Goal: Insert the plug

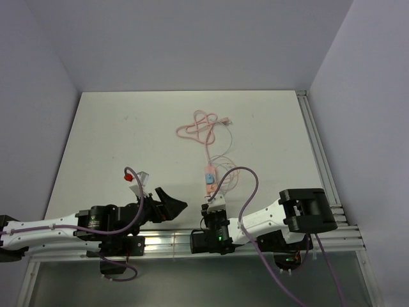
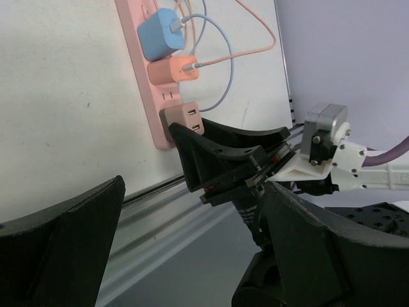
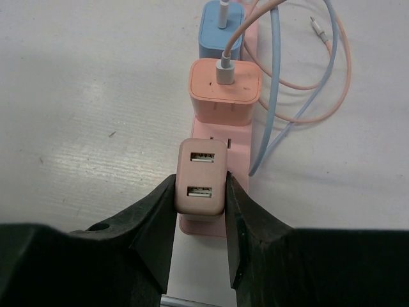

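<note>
1. Right wrist view: the right gripper (image 3: 200, 192) pinches a small tan plug (image 3: 201, 173), a block with two USB ports on its face. One finger lies flat against each of its sides.
2. That plug sits at the near end of a pink power strip (image 3: 239, 144), over the last socket. Whether its prongs are fully home cannot be told.
3. Farther along the strip, an orange charger (image 3: 223, 96) and then a blue charger (image 3: 217, 29) are plugged in. Their cables (image 3: 332, 83) loop off to the strip's right.
4. The left gripper (image 1: 167, 203) is spread wide and empty, near the strip's near end, on its left.
5. Likely handling: the plug looks like light, hard, smooth plastic that could slip or tilt. Hold the flat sides squarely and press straight into the socket. The strip itself looks light and may slide.
</note>
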`<state>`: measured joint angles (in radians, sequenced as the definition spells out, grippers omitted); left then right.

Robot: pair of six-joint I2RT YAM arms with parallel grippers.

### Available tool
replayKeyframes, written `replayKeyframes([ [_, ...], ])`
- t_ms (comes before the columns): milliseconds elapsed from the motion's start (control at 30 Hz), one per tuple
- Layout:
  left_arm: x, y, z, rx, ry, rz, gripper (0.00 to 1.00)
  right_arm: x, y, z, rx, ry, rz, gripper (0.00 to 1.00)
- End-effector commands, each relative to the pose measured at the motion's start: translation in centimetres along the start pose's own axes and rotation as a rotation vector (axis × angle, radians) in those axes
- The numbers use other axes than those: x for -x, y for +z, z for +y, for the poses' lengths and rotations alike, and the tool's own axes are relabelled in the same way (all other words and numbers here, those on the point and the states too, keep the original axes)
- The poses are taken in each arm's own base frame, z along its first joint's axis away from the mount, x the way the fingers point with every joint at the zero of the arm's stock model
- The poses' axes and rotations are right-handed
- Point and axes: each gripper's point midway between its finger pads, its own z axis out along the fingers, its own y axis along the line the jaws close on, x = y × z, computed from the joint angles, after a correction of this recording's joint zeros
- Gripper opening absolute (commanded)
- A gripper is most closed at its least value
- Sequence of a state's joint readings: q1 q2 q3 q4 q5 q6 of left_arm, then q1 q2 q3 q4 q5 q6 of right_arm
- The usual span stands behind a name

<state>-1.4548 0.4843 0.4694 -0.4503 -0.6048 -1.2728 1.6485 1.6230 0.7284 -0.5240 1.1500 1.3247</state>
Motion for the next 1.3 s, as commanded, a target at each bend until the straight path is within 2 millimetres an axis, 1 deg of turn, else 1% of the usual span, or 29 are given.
replayKeyframes([
  [0, 0.4, -0.5, -1.2, -0.045, -0.047, -0.002, 0.95, -11.8, -2.8, 0.6, 0.052, 0.017, 0.524, 0.00],
  [33, 0.4, -0.5, -1.1, -0.044, -0.048, -0.002, 0.95, -11.6, -2.8, 0.8, 0.062, 0.030, 0.520, 0.00],
  [267, 0.2, -0.5, -0.9, -0.050, -0.058, 0.000, 0.95, -11.1, -2.6, 0.3, 0.045, 0.035, 0.502, 0.00],
  [567, -0.1, -0.2, -0.8, -0.038, -0.046, 0.008, 0.95, -8.3, -1.8, -0.7, 0.002, 0.012, 0.427, 0.01],
  [600, 0.0, -0.2, -0.9, -0.040, -0.048, 0.006, 0.96, -8.0, -1.8, -0.7, 0.009, 0.002, 0.420, 0.03],
  [633, 0.0, -0.2, -0.9, -0.041, -0.049, 0.006, 0.95, -7.6, -1.8, -0.3, 0.026, 0.013, 0.414, 0.14],
  [700, -0.1, -0.1, -0.8, -0.037, -0.045, 0.007, 0.96, -7.2, -1.8, -0.2, 0.041, 0.006, 0.400, 0.32],
  [733, -0.1, -0.1, -0.9, -0.042, -0.048, 0.005, 0.96, -6.7, -1.9, 0.1, 0.060, 0.018, 0.392, 0.39],
  [767, -0.2, 0.0, -0.9, -0.042, -0.047, 0.005, 0.96, -6.3, -1.9, 0.2, 0.069, 0.020, 0.384, 0.52],
  [800, -0.2, 0.0, -0.8, -0.040, -0.045, 0.006, 0.96, -5.5, -2.1, 0.4, 0.088, 0.026, 0.369, 0.60],
  [833, -0.2, 0.0, -0.9, -0.040, -0.045, 0.006, 0.96, -4.9, -2.1, 0.8, 0.105, 0.042, 0.360, 0.72],
  [867, -0.3, 0.1, -0.8, -0.035, -0.042, 0.007, 0.96, -4.3, -2.2, 1.0, 0.121, 0.050, 0.350, 0.78],
  [900, -0.3, 0.1, -0.8, -0.034, -0.042, 0.006, 0.96, -3.3, -2.5, 1.3, 0.147, 0.060, 0.338, 0.82],
  [933, -0.3, 0.2, -0.8, -0.032, -0.038, 0.007, 0.96, -2.7, -2.6, 1.1, 0.148, 0.060, 0.326, 0.87],
  [1000, -0.3, 0.2, -0.8, -0.028, -0.036, 0.008, 0.96, -0.8, -3.0, 1.4, 0.167, 0.084, 0.300, 0.91],
  [1033, -0.3, 0.2, -0.8, -0.026, -0.034, 0.009, 0.96, -0.2, -3.1, 1.0, 0.162, 0.079, 0.290, 0.92],
  [1100, -0.3, 0.2, -0.8, -0.028, -0.034, 0.008, 0.96, 1.3, -3.6, 1.2, 0.193, 0.096, 0.274, 0.93],
  [1167, -0.4, 0.3, -0.8, -0.028, -0.034, 0.008, 0.96, 2.0, -4.0, 1.0, 0.215, 0.113, 0.266, 0.93],
  [1200, -0.4, 0.3, -0.8, -0.031, -0.036, 0.007, 0.96, 3.0, -4.4, 0.9, 0.239, 0.143, 0.257, 0.93],
  [1233, -0.4, 0.3, -0.8, -0.030, -0.037, 0.009, 0.96, 3.5, -4.6, 0.9, 0.254, 0.159, 0.249, 0.93],
  [1267, -0.4, 0.3, -0.8, -0.030, -0.035, 0.009, 0.96, 3.5, -4.7, 0.5, 0.264, 0.161, 0.249, 0.93],
])
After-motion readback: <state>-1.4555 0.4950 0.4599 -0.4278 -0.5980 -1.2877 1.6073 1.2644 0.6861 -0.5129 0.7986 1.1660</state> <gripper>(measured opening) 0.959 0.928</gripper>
